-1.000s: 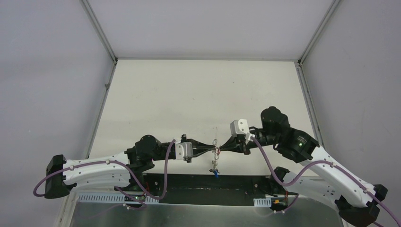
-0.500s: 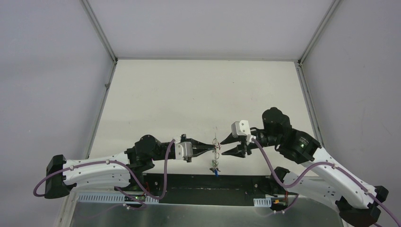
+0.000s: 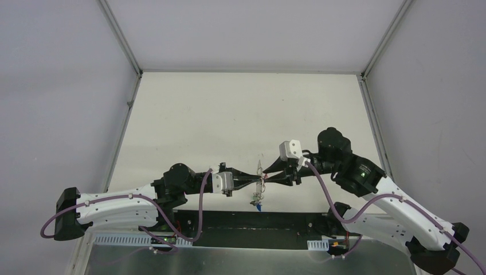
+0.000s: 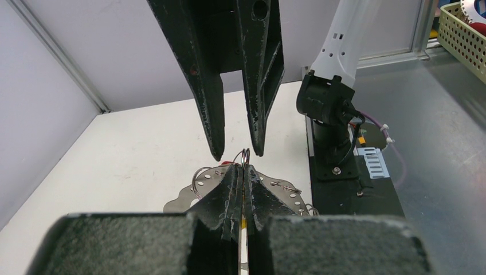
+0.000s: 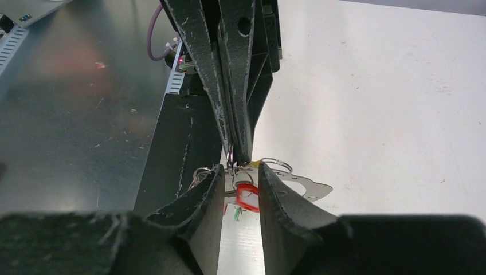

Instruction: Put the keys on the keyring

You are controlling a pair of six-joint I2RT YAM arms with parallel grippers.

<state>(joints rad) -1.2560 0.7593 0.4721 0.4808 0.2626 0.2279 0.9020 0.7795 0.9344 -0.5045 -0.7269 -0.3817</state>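
Observation:
My left gripper [image 3: 259, 178] [image 4: 245, 169] is shut on the keyring [image 4: 245, 154], a thin wire ring seen edge-on that pokes up past its tips. My right gripper [image 3: 271, 176] [image 5: 239, 172] faces it tip to tip, open, its fingers [image 4: 216, 146] either side of the ring. Through the gap between them shows a red-headed key [image 5: 247, 197] with a bit of green [image 5: 236, 213] beneath. The keys [image 3: 256, 200] dangle in a small bunch under the two grippers, a blue one lowest. A perforated silvery plate [image 4: 189, 197] [image 5: 306, 184] with small wire loops hangs there too.
A black base strip [image 3: 246, 220] and a brushed metal shelf [image 3: 229, 255] run along the near edge, right behind the hanging bunch. The right arm's base [image 4: 329, 109] stands beside it. A yellowish mesh basket [image 4: 464, 28] sits off to the side.
The right gripper, shut at the ring a second ago, opened and drew back, then moved in again with its jaws narrower. The hanging keys shifted slightly left. The left gripper held still.

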